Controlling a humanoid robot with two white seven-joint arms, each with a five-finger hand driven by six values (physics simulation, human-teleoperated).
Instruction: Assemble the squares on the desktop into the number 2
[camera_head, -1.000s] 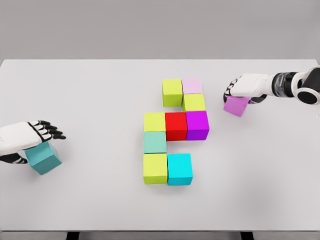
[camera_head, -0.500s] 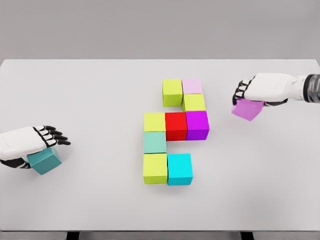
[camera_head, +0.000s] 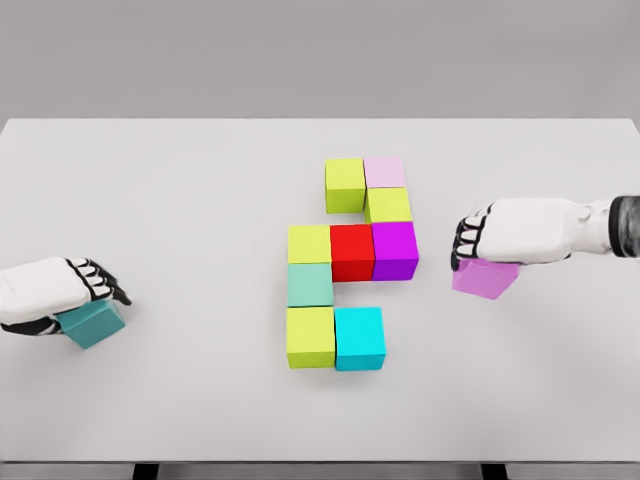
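Note:
Several cubes form a figure in the middle of the white table (camera_head: 200, 180): a yellow-green cube (camera_head: 344, 183) and a pale pink cube (camera_head: 385, 171) at the top. Below them sit a yellow-green cube (camera_head: 388, 204), then a row of yellow-green (camera_head: 309, 243), red (camera_head: 352, 251) and purple (camera_head: 394, 249). A mint cube (camera_head: 310, 284), a yellow-green cube (camera_head: 310, 336) and a cyan cube (camera_head: 359, 337) finish it. My right hand (camera_head: 472, 245) is shut on an orchid cube (camera_head: 485, 279), right of the purple one. My left hand (camera_head: 97, 288) curls over a teal cube (camera_head: 90, 324) at far left.
The table's front edge runs along the bottom of the view, with two dark legs showing below it. A plain grey wall stands behind the table.
My right hand has carried the orchid cube toward the front and a little left, nearer the figure. My left hand's fingers have curled down over the teal cube, which has shifted slightly.

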